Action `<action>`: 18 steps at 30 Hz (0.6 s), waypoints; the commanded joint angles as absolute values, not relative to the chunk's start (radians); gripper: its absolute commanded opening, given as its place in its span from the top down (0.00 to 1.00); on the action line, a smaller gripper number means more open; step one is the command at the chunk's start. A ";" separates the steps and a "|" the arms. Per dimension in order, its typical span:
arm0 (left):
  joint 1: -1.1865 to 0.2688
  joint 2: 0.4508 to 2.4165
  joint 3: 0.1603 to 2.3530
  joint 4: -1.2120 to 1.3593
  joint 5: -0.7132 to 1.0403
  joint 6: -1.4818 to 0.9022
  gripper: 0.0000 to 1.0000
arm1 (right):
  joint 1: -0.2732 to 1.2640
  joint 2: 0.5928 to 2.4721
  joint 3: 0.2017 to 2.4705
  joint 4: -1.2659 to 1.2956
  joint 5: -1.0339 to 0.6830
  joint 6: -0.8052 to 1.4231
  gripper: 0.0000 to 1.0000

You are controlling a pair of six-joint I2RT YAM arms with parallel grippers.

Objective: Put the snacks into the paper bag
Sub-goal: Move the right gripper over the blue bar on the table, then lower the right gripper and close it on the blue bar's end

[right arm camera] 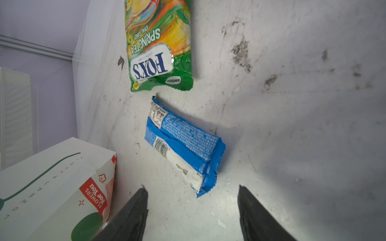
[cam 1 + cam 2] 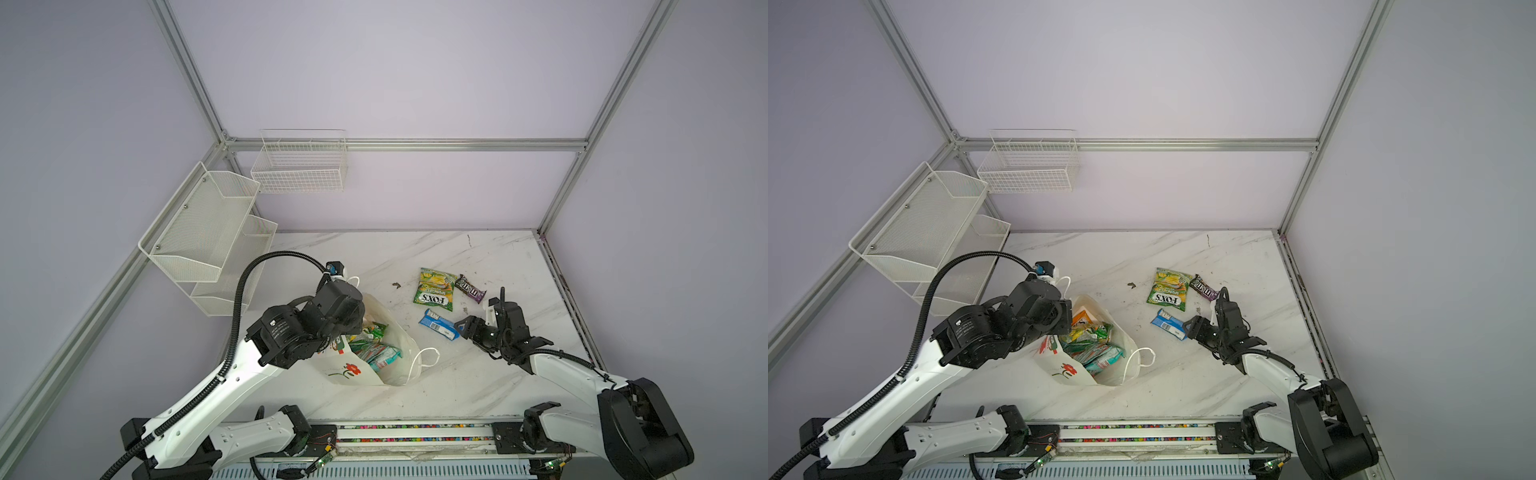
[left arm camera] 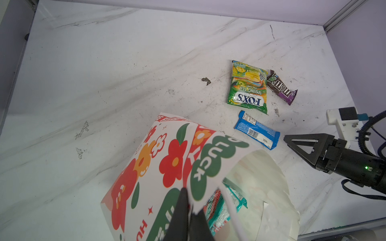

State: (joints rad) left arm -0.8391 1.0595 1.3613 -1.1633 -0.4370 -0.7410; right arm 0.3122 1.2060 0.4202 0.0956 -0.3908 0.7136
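The white paper bag (image 2: 386, 370) (image 2: 1075, 372) with red flowers leans open on the marble table. Inside it lie green and teal snacks (image 2: 376, 351) (image 3: 221, 206). My left gripper (image 3: 189, 200) is shut on the bag's rim (image 3: 200, 167), holding the mouth open. Three snacks lie on the table to the right. They are a green Fox's packet (image 2: 434, 291) (image 1: 159, 48), a dark M&M's packet (image 2: 470, 288) (image 3: 281, 87) and a blue bar wrapper (image 2: 440, 325) (image 1: 183, 141). My right gripper (image 2: 463, 324) (image 1: 192, 187) is open, low over the table. The blue bar's near end lies just ahead of its fingertips.
A white wire basket (image 2: 299, 166) and a two-tier mesh shelf (image 2: 208, 237) hang on the back-left walls. Aluminium frame rails (image 2: 565, 291) border the table's right and front edges. The bag's cord handle (image 2: 428, 361) trails toward the right arm.
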 commanded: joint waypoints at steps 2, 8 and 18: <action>-0.839 1.031 1.348 -1.060 -0.457 -0.758 1.00 | 0.305 1.234 0.403 0.157 -0.408 0.726 0.33; -0.839 1.031 1.350 -1.060 -0.456 -0.756 1.00 | 0.304 1.284 0.387 0.222 -0.430 0.745 0.36; -0.839 1.026 1.350 -1.059 -0.459 -0.752 1.00 | 0.302 1.398 0.364 0.354 -0.488 0.783 0.45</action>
